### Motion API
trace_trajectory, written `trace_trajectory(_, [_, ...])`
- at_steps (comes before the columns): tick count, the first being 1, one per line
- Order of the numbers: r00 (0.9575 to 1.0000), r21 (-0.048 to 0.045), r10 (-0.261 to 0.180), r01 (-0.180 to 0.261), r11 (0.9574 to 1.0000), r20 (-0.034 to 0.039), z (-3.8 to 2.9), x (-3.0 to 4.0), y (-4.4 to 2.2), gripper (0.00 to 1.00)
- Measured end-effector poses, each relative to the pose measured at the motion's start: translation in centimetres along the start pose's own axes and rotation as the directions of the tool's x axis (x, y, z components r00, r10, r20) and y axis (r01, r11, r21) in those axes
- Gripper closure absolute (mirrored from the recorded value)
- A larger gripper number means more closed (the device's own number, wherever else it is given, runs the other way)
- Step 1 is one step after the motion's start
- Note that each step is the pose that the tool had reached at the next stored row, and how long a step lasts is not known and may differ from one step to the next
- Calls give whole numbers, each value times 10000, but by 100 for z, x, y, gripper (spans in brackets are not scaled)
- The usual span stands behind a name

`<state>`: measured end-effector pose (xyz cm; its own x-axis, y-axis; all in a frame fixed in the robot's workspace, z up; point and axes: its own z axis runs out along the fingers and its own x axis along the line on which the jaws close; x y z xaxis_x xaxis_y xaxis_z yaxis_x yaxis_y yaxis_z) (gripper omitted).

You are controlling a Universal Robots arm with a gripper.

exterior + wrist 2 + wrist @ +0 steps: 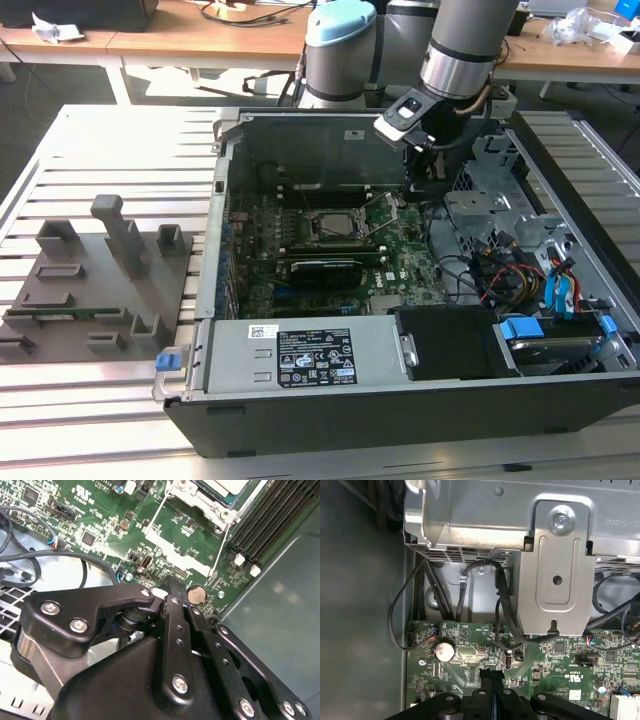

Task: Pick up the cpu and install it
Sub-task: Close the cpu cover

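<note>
Here, in the exterior view, the gripper (425, 172) hangs inside the case (400, 405), upper right of centre, apart from the cpu (338, 228), seemingly seated in its socket (362, 238) mid-frame. In the second wrist view the cpu (222, 486) lies in the socket (200, 500), wire lever (220, 547) apparently unlatched. In the first wrist view the gripper (492, 674) has its jaws together, empty, near the coin cell (443, 651). Seating looks done; latching would call for precise lever contact.
</note>
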<state>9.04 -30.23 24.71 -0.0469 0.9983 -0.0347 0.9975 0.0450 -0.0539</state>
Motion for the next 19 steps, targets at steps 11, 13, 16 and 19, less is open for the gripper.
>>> trace_trajectory(11, [10000,0,-1,1,10000,1,79,11,-169,89])
trace_trajectory(13, [10000,0,-1,1,10000,0,83,14,-235,89])
trace_trajectory(16, [10000,0,-1,1,10000,0,88,18,-320,89])
trace_trajectory(19, [10000,0,-1,1,10000,0,94,22,-412,89])
